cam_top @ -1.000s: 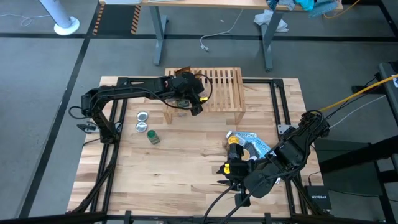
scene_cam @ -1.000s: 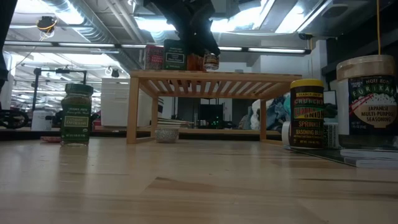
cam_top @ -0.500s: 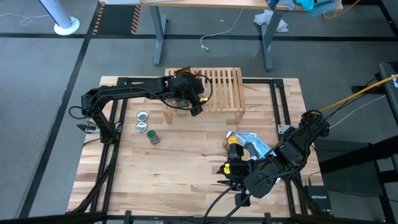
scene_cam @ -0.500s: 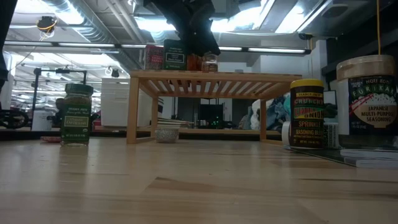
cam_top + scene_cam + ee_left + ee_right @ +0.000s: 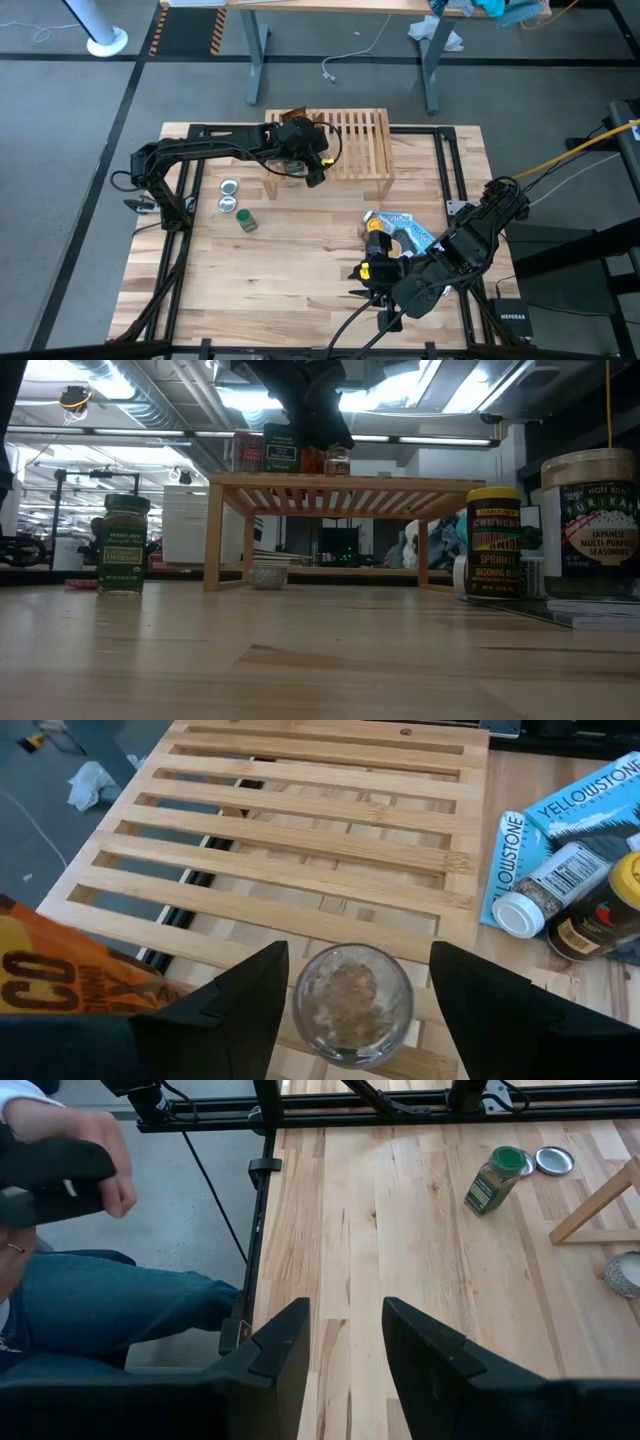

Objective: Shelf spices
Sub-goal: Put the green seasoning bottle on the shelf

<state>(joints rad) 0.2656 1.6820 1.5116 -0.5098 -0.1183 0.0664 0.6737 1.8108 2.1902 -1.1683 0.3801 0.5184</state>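
- While the left arm is reaching across the counter toward the shelf, its pincer is hanging over the shelf's left end, at about eleven o'clock on the counter.
- Its fingers are standing spread and released on either side of a small glass jar, apart from its sides; the jar is sitting upright on the slats with pale brown contents showing.
- An orange packet is lying just beside that jar on the same end of the shelf.
- Seen from counter height, a red-labelled tin and a dark tin are standing on the shelf top just beside the jar.
- At nine o'clock, a green-capped jar is standing on the counter near two flat silver discs, well apart from the shelf.
- At four o'clock, blue booklets are lying with a yellow-capped jar and a white-capped jar resting on them.
- Farther right, the right arm is waiting at five o'clock, its pincer sitting partly parted and grasping nothing above bare wood.
- Beyond the counter edge in the right wrist view, a person's hand is gripping a dark handle.
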